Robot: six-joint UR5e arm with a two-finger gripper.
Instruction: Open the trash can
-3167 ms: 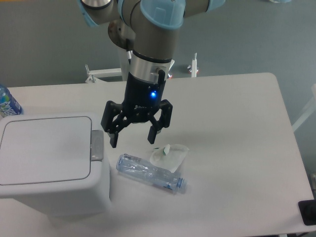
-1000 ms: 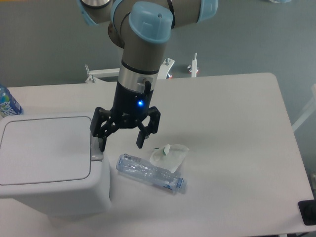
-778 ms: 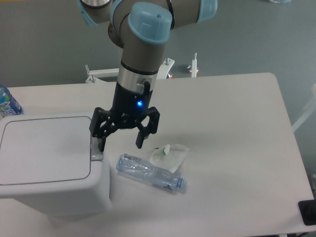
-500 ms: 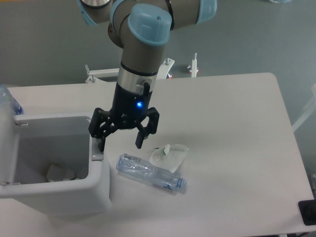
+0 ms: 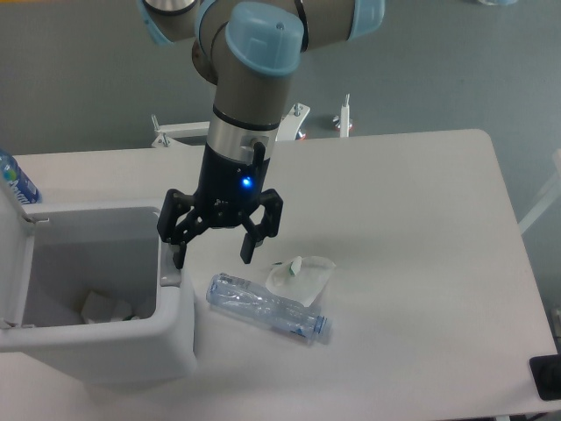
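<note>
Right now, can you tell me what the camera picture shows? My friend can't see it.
A white trash can stands open with crumpled paper inside. A robot arm's open tool has one finger on the can's grey button. A crushed clear bottle and a wrapper lie on the white table.

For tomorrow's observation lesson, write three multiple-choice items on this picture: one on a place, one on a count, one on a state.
1. Where does the crushed bottle lie?
A. on the table, right of the trash can
B. inside the can
C. in the gripper

2. How many fingers has the gripper?
A. two
B. three
C. five

3. What state is the can's lid in?
A. shut flat
B. swung up, open
C. lying on the table

Answers: 1 A, the bottle rests on the table beside the can. 2 A, two dark fingers spread apart. 3 B, the inside with crumpled paper shows.
</note>
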